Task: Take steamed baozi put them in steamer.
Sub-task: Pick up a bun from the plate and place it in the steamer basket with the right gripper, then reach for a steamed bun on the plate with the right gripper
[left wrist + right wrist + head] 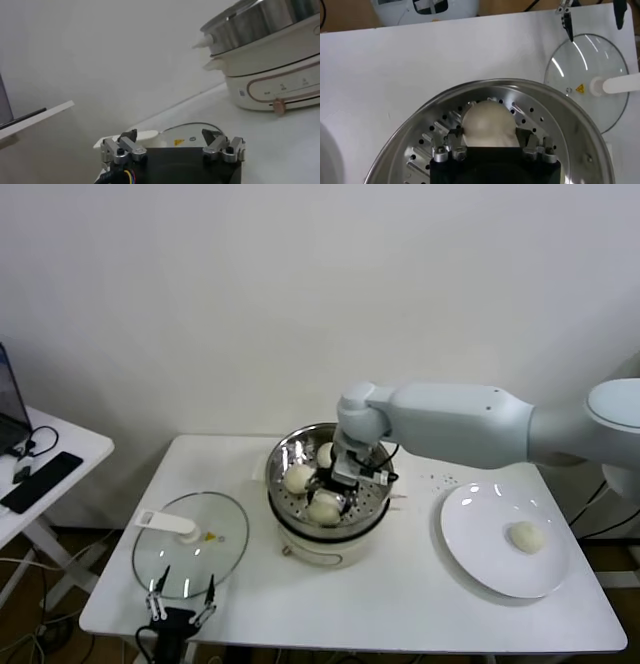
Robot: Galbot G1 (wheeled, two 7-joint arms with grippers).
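Hiding its baozi [486, 124] underside — R gripper [490, 145] inside steamer [560, 107].

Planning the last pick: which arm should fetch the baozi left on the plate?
Right. The last baozi lies on the plate on the robot's right; the right gripper works in the steamer beside it. The left gripper is parked at the near edge of the glass lid.

You have a glass lid [190, 544] with a white knob [170, 526] lying flat on the white table [400, 604], a round white plate [480, 554] opposite, and a dark flat device [40, 481] on the side table [75, 446]
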